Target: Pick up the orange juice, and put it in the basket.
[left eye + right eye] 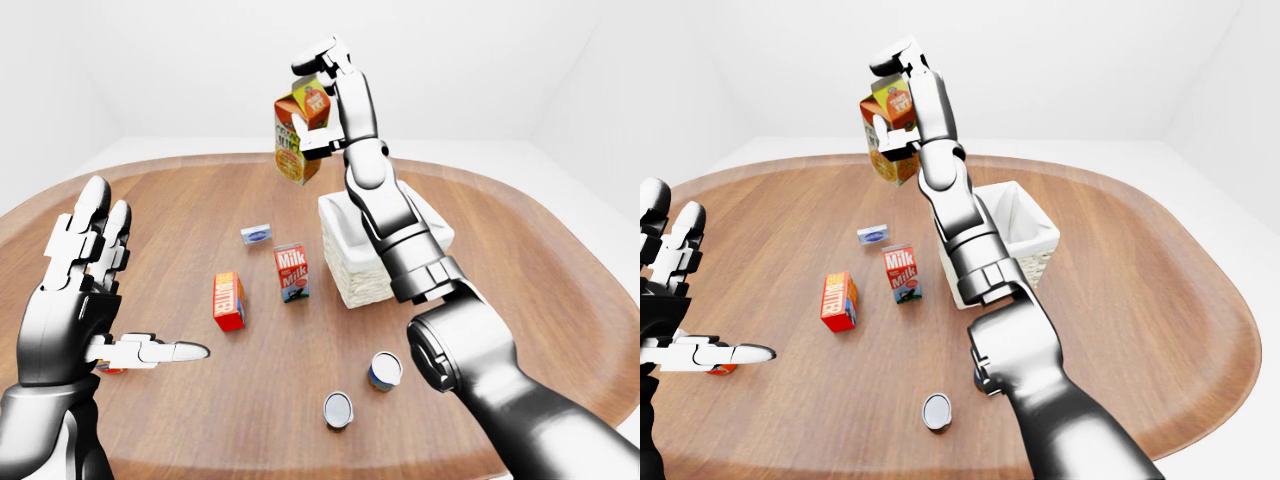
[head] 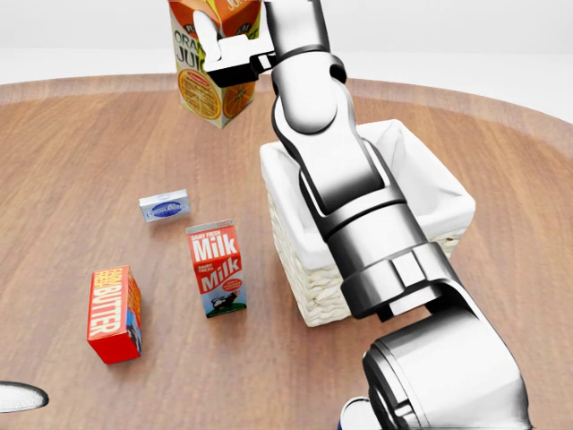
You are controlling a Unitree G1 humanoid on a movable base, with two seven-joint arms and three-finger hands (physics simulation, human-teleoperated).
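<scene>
The orange juice carton (image 1: 292, 150) hangs tilted high above the wooden table, a little left of the basket in the left-eye view. My right hand (image 1: 308, 100) is shut on it, fingers over its top and thumb on its side. In the head view the carton (image 2: 208, 85) reaches the top edge. The white-lined wicker basket (image 2: 309, 287) stands right of centre, its middle hidden by my right forearm. My left hand (image 1: 130, 290) is open, fingers spread, low at the left and apart from everything.
A milk carton (image 1: 292, 272) stands just left of the basket, with a red butter box (image 1: 229, 301) farther left. A small blue-and-white box (image 1: 256, 234) lies above them. Two cans (image 1: 385, 370) (image 1: 338, 409) sit near the table's lower edge.
</scene>
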